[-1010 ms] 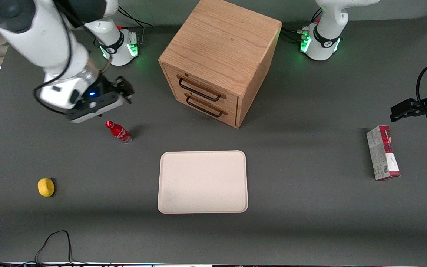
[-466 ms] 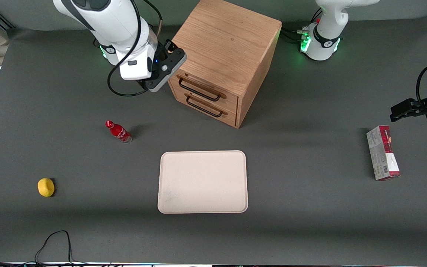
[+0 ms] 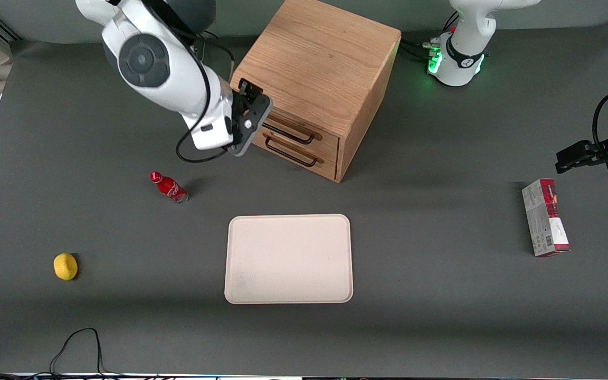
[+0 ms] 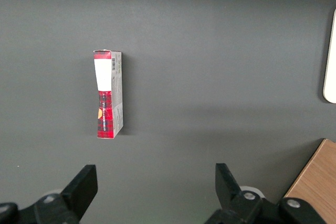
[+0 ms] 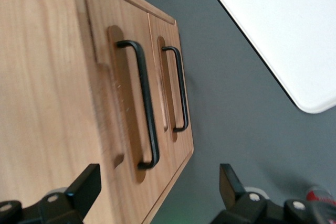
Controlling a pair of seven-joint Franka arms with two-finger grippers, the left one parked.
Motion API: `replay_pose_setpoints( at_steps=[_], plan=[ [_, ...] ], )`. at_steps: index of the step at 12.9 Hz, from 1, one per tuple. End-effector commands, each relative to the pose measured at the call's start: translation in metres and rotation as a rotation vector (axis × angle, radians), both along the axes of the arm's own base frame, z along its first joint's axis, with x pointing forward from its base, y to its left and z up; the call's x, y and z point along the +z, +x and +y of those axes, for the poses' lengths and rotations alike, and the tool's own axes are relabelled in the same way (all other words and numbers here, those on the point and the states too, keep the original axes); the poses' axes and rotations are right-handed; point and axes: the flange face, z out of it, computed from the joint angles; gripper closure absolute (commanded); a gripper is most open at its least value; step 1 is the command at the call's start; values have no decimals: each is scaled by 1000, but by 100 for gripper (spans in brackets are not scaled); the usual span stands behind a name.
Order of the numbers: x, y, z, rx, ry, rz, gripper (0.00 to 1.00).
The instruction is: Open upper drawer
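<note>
The end effector (image 3: 250,113) hangs in front of the wooden cabinet (image 3: 320,58), at the working arm's end of the upper drawer (image 5: 128,103), its 2 fingers (image 5: 84,187) spread wide and holding nothing; the upper drawer sits closed above the lower drawer (image 5: 176,85), its black handle (image 5: 144,106) untouched; a red bottle (image 3: 168,187), a yellow ball (image 3: 65,266) and a white tray (image 3: 288,258) lie on the tabletop (image 3: 441,295) nearer the front camera.

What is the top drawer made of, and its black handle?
The upper drawer looks like light oak wood with visible grain, matte. Its handle looks like thin black metal, though painted plastic is possible. The gripper hovers open in front of it.
</note>
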Motion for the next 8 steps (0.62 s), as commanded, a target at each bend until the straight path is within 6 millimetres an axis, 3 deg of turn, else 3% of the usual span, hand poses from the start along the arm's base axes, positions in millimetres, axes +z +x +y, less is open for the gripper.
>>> replay_pose_setpoints(
  at_steps=[1,8],
  plan=[
    [-30,4,6,28,50,24,0],
    [-73,-9,23,31,57,0,0]
  ],
)
